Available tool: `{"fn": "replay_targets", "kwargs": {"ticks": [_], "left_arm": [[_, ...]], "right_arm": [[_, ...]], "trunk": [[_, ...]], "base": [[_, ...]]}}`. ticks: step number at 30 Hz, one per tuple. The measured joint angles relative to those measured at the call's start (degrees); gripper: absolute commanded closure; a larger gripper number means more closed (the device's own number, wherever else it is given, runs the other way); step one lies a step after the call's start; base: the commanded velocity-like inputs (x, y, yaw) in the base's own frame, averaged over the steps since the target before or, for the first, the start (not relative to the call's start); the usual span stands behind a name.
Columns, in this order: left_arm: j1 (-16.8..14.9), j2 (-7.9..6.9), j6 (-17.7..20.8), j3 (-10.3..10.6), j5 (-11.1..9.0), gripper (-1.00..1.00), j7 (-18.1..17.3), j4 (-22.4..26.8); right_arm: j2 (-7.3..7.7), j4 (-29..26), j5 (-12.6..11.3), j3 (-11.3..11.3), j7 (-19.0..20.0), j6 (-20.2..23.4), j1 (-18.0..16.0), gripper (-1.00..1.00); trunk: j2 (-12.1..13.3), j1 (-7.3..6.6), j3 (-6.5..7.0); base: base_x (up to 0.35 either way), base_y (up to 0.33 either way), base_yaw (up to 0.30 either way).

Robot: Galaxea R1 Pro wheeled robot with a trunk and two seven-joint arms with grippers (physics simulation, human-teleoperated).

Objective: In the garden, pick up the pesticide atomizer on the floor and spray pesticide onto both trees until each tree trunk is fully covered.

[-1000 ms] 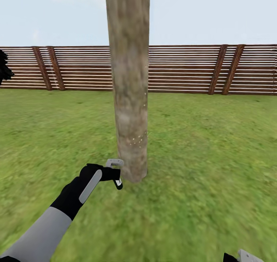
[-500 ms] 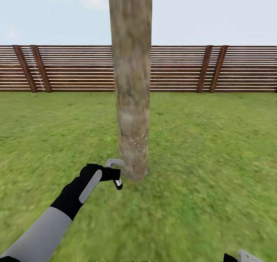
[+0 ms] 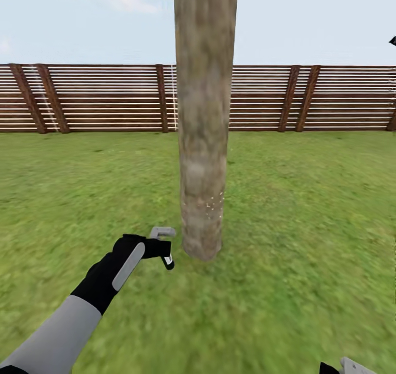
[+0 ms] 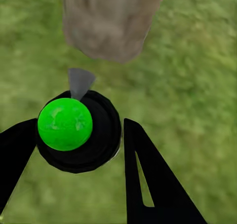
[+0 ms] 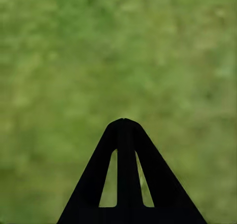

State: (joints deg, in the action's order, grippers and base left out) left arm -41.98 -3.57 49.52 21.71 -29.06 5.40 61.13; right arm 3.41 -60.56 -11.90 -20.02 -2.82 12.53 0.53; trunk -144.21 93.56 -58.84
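Observation:
A thick mottled grey-brown tree trunk rises from the lawn straight ahead, its crown out of view. A small patch of white pesticide specks dots its lower right side. My left gripper is shut on the pesticide atomizer, a small black item with a white tip, held just left of the trunk's base. In the left wrist view the atomizer shows as a black disc with a green cap and a grey nozzle aimed at the trunk base, between my dark fingers. My right gripper hangs shut over grass.
A brown slatted wooden fence runs across the back of the wide green lawn. A bit of black foliage pokes in at the far right edge. The tip of my right gripper shows at the bottom right corner.
The whole head view has shifted, so the camera moved: the trunk sits further right and the fence posts further left in the picture. My left arm keeps its pose, still shut on the atomizer.

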Motion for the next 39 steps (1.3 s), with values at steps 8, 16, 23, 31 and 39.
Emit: {"fn": "replay_targets", "kwargs": {"ticks": [8,16,23,31,39], "left_arm": [[0.0,0.00,-0.4,-0.1,0.0,1.00,0.3,0.5],[-0.3,0.23,7.4,-0.2,-0.1,1.00,0.8,9.6],[-2.4,0.72,10.4,-0.2,0.0,1.00,3.4,13.8],[-10.7,1.02,10.4,-0.1,-0.3,1.00,3.6,9.8],[-20.3,5.49,10.3,0.2,-0.8,1.00,3.5,1.9]], "right_arm": [[-0.01,0.0,0.0,0.0,0.0,0.1,0.0,1.00],[-0.09,0.0,0.0,0.2,-0.1,0.2,0.0,1.00],[-0.10,0.0,0.0,0.2,-0.3,0.3,0.0,1.00],[-0.07,0.0,0.1,0.3,-0.4,0.4,0.0,1.00],[-0.02,0.0,0.1,1.6,-0.4,0.3,0.0,1.00]], "trunk": [[0.0,0.02,0.00],[0.0,0.02,0.00],[0.0,0.02,0.00],[0.0,0.02,0.01],[0.0,0.02,0.00]], "base": [[0.061,0.054,-0.140],[0.001,0.001,-0.003],[0.000,0.000,0.000],[0.000,0.000,0.000],[0.000,0.000,0.000]]}}
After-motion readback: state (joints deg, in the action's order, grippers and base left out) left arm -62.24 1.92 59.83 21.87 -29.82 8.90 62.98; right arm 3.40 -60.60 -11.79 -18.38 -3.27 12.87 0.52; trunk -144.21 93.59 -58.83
